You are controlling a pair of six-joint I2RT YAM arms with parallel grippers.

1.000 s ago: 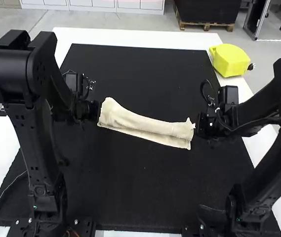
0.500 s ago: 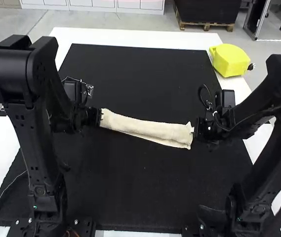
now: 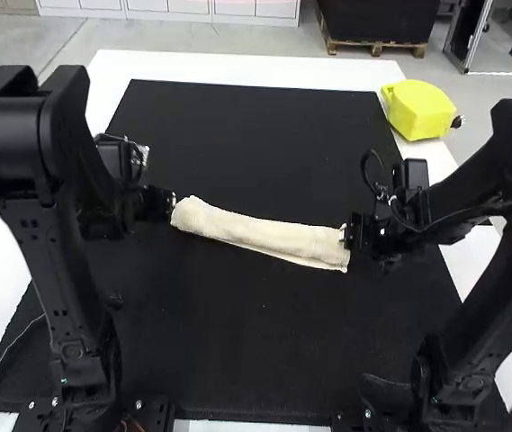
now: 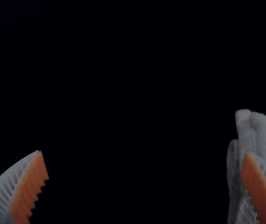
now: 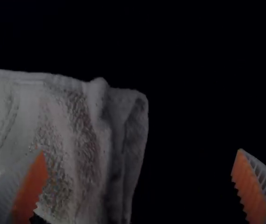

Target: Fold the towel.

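The towel [image 3: 260, 236] lies on the black mat [image 3: 264, 360] as a long, narrow folded strip between the two arms, its left end a little farther from the arms' bases than its right (a rather slim bundle, really). Cream-coloured in the high view, it shows stacked layers at its right end.

The left gripper [image 3: 173, 203] is at the strip's left end. In the left wrist view its fingers stand wide apart, one orange pad [image 4: 259, 189] overlapping the towel in view and the other over dark mat; whether that finger touches the cloth is, I think, too dim to judge.

The right gripper [image 3: 349, 232] is at the other end. Its fingers are well apart too, with the towel's layered end showing between them and one finger overlapping the cloth in the right wrist view.

A yellow case [image 3: 417, 110] sits by the white table's [image 3: 238, 65] far right corner.
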